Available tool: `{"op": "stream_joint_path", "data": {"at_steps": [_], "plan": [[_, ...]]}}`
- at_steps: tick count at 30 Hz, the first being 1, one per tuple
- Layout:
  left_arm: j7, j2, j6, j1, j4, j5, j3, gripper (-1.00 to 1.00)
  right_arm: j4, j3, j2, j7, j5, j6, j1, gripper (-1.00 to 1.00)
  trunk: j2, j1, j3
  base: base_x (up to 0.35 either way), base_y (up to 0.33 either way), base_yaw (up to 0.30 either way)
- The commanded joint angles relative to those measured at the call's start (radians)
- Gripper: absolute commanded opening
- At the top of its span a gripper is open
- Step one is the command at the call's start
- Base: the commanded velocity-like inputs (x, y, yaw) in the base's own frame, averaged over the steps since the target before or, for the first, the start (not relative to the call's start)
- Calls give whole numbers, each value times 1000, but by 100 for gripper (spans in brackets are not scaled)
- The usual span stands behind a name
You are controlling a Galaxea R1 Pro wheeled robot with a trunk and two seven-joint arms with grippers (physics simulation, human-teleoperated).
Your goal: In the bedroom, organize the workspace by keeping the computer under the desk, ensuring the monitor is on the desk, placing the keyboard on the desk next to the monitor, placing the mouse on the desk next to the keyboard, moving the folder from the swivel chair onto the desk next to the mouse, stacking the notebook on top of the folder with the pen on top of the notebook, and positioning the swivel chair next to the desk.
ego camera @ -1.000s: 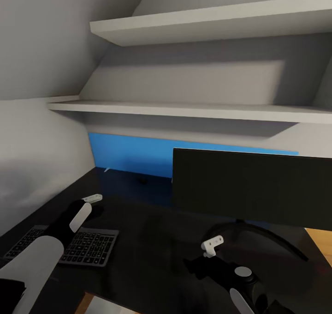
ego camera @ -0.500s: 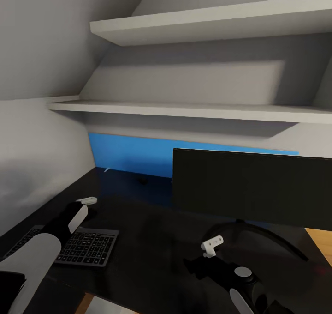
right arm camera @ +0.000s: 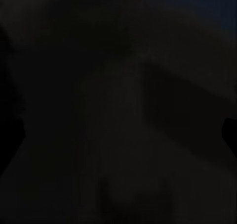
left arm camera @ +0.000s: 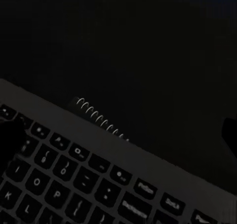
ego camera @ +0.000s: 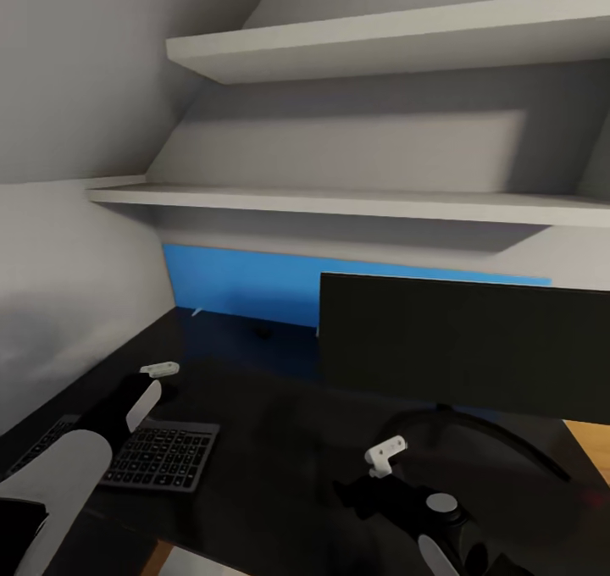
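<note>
Right pincer (ego camera: 379, 459) slightly shifted; keyboard (left arm camera: 74, 179) lettering close-up.

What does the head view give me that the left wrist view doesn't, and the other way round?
Head view alone: the monitor standing on its round base, the blue panel along the wall, the two white shelves, the left hand hovering beyond the keyboard's far edge and the right hand in front of the monitor base. Left wrist view alone: the key lettering up close and a notebook's spiral binding showing at the keyboard's edge. Both share the keyboard lying flat on the glossy black desk.
</note>
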Motion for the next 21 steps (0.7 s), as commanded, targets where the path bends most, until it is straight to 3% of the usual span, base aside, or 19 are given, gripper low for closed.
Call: {"op": "stream_joint_path", "data": {"at_steps": [1,16,21], "plan": [[8,2,3,0,-2,10,-7,100,-1,5,-1,-10,-10,2,-1,100,-1,0,-1,136,122,-4],[7,2,-2,-4,23,11,-16,100,-1,30,-2,-11,-10,-4,-1,100,-1,0,-1,56,38,-1],[6,3,-61,-8,82,9,-17,100,-1,30,-4,-11,-10,-5,-1,100,-1,0,-2,3,2,0]]}}
